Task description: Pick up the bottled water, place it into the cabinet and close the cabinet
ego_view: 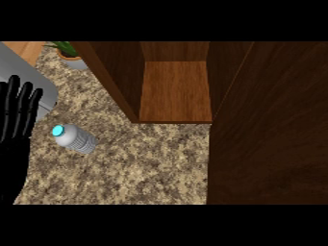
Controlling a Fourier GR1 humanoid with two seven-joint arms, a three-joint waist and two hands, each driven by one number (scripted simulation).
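Bottle point(75, 138) (standing upright) rests just right of the straight-fingered left robot hand point(8, 126), untouched.

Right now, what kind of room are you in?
Probably a kitchen. There is a speckled stone counter, an open wooden cabinet standing on it, and the corner of a grey appliance. A water bottle stands on the counter, with a potted plant behind.

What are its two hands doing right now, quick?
Left hand: open, fingers straight, holding nothing, at the view's left edge.
Right hand: not in view, so it cannot be told.
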